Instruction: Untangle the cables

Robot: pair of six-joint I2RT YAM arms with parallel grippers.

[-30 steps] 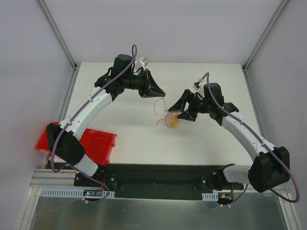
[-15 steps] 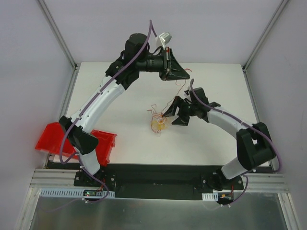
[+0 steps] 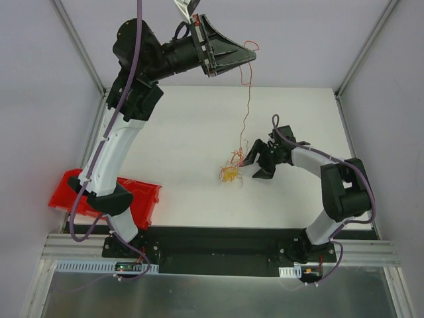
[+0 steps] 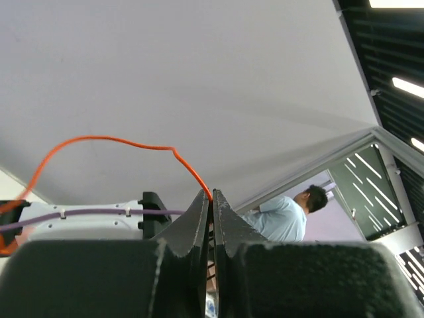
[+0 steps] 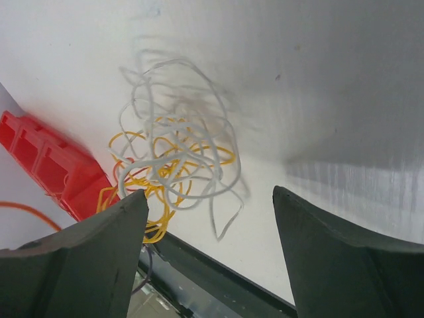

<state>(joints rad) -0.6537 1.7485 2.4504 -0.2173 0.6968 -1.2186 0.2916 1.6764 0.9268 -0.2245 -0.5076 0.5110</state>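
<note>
One red strand point(image 3: 248, 99) runs from the cables point(image 3: 231, 173) up to the left gripper point(image 3: 252, 58). That gripper is held high above the table point(image 3: 179, 126), its jaws pinched tight on the strand's upper end. The wire hangs almost straight down to the tangle lying mid-table. The right gripper point(image 3: 256, 163) sits low just beside the tangle, jaws spread wide and holding nothing. Its wrist view shows whitish and yellow loops ahead of the fingers. The step in hand looks like pulling this strand free. Next, I judge, the right gripper needs to pin the heap so the red wire slips out rather than dragging everything upward. A red bin point(image 3: 136, 199) sits well apart at the near left. Nothing blocks the path, though the loops may snag.
</note>
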